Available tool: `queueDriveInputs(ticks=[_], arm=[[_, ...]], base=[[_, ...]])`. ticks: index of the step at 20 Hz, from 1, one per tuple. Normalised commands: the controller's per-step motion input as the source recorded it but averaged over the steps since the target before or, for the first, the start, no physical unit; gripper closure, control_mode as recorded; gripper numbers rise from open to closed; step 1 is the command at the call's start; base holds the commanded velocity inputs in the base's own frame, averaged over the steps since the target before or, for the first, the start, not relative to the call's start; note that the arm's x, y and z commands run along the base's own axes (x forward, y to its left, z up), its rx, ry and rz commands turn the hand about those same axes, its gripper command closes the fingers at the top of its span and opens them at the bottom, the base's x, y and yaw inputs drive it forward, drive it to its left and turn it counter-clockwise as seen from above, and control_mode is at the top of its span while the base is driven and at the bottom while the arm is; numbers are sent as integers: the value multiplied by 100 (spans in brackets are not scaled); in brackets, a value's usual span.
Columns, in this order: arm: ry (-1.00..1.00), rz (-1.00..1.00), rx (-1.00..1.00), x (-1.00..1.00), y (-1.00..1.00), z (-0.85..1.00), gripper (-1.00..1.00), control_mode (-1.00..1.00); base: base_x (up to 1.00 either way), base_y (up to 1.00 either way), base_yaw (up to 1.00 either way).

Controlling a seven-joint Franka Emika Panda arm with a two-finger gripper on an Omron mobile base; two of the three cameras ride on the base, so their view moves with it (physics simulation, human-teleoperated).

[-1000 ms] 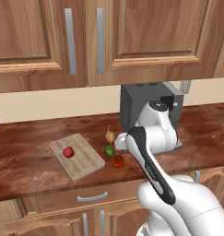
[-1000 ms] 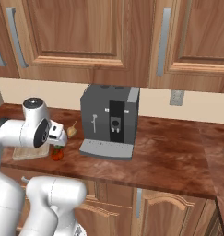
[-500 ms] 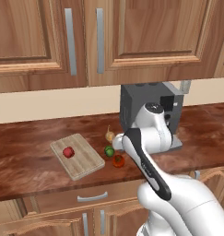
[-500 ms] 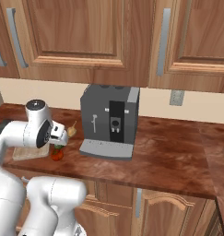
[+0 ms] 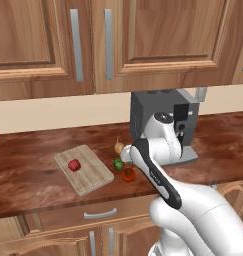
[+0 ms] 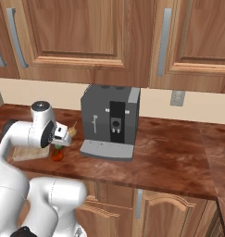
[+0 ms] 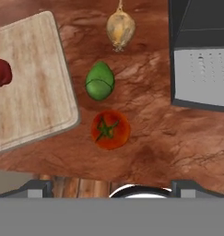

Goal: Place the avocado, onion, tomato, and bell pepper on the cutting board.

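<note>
- The hand (image 7: pixel 111 186) hangs above the bench (image 7: pixel 145 138), fingers spread as wide as they go, empty and touching nothing.
- Its fingertips (image 7: pixel 37 188) barely clear the bottom of the hand view.
- The tomato (image 7: pixel 110 129), avocado (image 7: pixel 100 82) and onion (image 7: pixel 120 28) lie in a row on the bench, beside the cutting board (image 7: pixel 30 83).
- A red item (image 7: pixel 1 72), cut off at the edge, sits on the board.
- In the right base view, the arm hides most of the board.
</note>
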Motion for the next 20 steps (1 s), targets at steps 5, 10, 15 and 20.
queueDriveInputs(ticks=[5, 10, 15, 20], arm=[[4, 0, 0, 13, 0, -16, -100, -100], [2, 0, 0, 7, 0, -13, -100, -100], [0, 0, 0, 0, 0, -10, -100, -100], [0, 0, 0, 0, 10, -17, -100, -100]], base=[[0, 0, 0], [0, 0, 0], [0, 0, 0], [0, 0, 0]])
